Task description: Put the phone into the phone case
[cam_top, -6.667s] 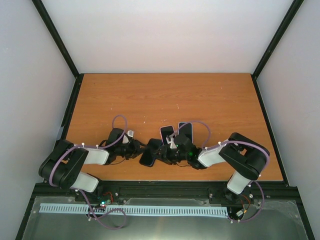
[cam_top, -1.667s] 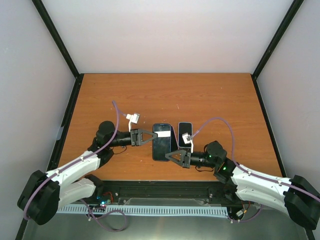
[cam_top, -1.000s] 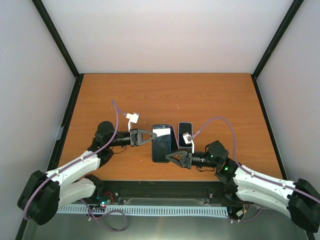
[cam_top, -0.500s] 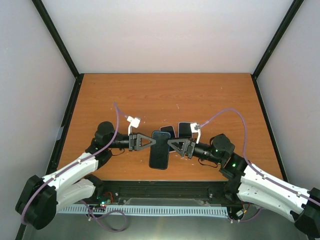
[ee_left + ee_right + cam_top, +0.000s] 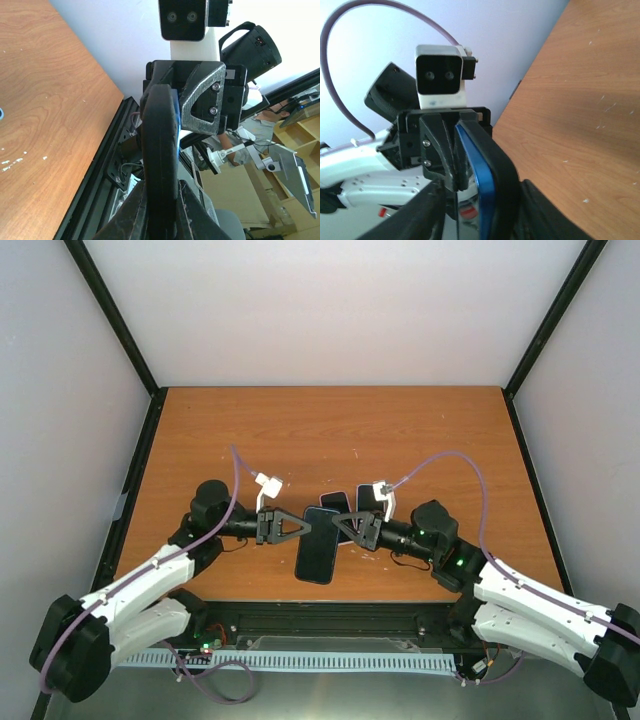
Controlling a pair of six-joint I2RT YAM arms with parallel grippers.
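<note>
wood tabletop (image 5: 330,430) | white walls (image 5: 330,310) | l hand (image 5: 303,527), r hand (image 5: 337,524) on phone (image 5: 316,552)

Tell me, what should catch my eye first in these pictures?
Near the table's front edge, the left pincer and the right pincer clamp one dark phone from opposite sides. In the wrist views it shows edge-on, with a blue rim.
</note>
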